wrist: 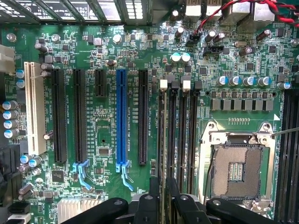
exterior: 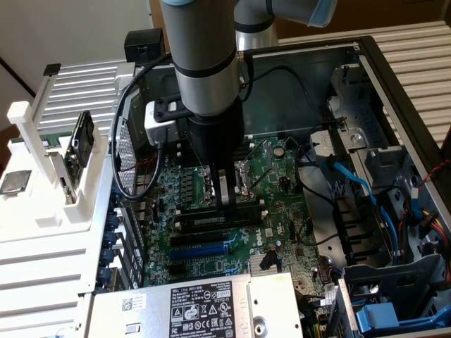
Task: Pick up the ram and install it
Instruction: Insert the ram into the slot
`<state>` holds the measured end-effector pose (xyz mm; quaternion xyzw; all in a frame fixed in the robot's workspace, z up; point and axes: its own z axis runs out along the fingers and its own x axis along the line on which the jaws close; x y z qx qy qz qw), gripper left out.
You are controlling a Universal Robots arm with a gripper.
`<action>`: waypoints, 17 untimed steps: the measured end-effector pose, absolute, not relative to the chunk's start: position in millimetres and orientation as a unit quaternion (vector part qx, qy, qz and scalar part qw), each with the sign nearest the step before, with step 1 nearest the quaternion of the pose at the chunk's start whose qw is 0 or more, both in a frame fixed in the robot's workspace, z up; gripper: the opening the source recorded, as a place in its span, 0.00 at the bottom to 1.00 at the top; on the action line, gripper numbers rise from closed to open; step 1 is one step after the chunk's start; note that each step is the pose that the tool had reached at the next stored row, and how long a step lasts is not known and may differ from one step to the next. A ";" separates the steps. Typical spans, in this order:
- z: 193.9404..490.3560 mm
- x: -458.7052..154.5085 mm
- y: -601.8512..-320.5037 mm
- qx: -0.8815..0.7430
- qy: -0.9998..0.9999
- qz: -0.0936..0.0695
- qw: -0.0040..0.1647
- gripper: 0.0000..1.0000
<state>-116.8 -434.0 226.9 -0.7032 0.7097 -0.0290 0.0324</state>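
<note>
Standing slightly apart, the gripper's [wrist: 163,183] 2 fingers [wrist: 154,198] straddle the ram [wrist: 163,140], which sits on edge in the memory slot beside the long black card slot [wrist: 143,116]. Its thin dark edge is hard to tell from the slot itself. 3 more memory slots [wrist: 183,140] and the processor socket [wrist: 236,170] crowd 1 side. In the exterior view, the arm [exterior: 208,63] hides much of that spot.

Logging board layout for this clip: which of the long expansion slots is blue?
The blue slot, flanked by black slots on both sides; the white slot sits at the row's far end.
</note>
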 end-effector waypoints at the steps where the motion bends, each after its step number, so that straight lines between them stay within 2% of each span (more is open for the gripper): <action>1: 228.5 -117.0 -434.0 -0.703 0.710 -0.029 0.032 0.21; 17: 242.8 -124.5 -434.0 -0.703 0.710 -0.031 0.035 0.21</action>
